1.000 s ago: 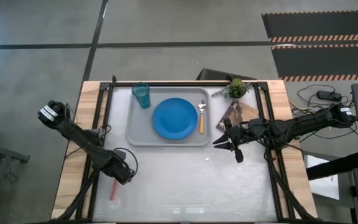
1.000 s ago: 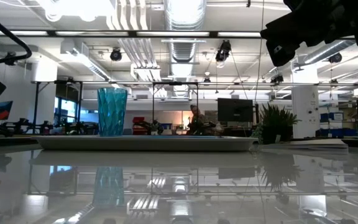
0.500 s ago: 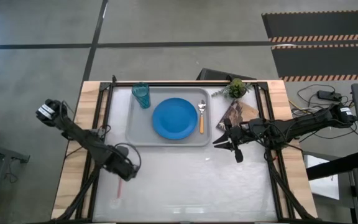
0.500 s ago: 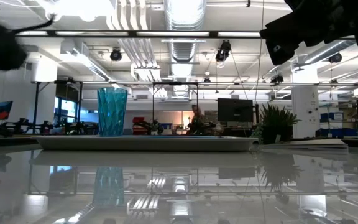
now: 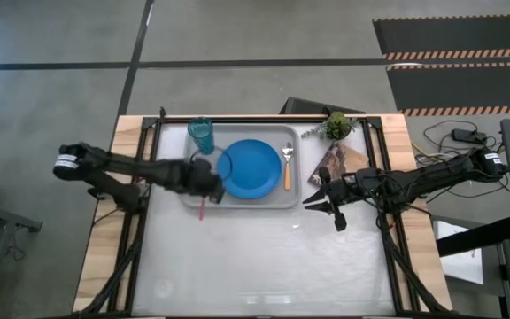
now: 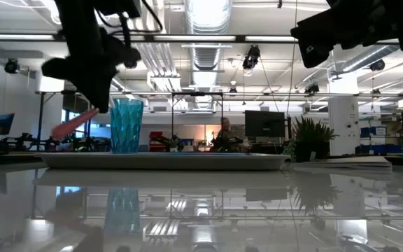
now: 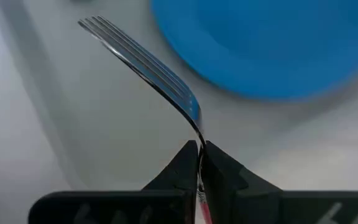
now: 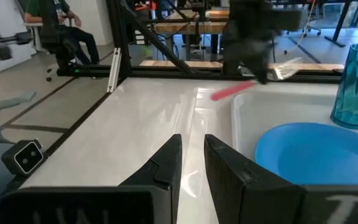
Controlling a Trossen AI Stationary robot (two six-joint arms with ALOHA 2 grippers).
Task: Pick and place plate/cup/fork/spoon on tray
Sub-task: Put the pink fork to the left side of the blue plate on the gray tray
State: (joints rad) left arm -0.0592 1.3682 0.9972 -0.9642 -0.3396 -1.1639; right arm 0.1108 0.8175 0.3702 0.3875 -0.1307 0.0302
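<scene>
I have the tray sitting against the far edge of the bench, a little toward its left half, and three of the four pieces are on it. The plate lies flat in the middle of the tray. The cup stands upright in the tray's far left corner, apart from the plate. The spoon lies along the tray's right edge, just beside the plate, bowl toward the far rim and orange handle toward the near one.

What I judge is left is the fork. My left gripper is clamped on it at the neck, where the metal meets the pink-red handle; in the left wrist view the tines stick out past the closed fingers over the tray floor, with the plate's rim just beyond. From above, the gripper hangs over the tray's left part, just beside the plate's left rim, and the handle trails out over the near left rim toward the bench. In the low view the fork is carried clear above the tray, handle sloping down, so it is not yet set down.

My right gripper waits off the tray's near right corner, fingers slightly apart and holding nothing.

So by my reckoning only lowering and releasing the fork remains.
</scene>
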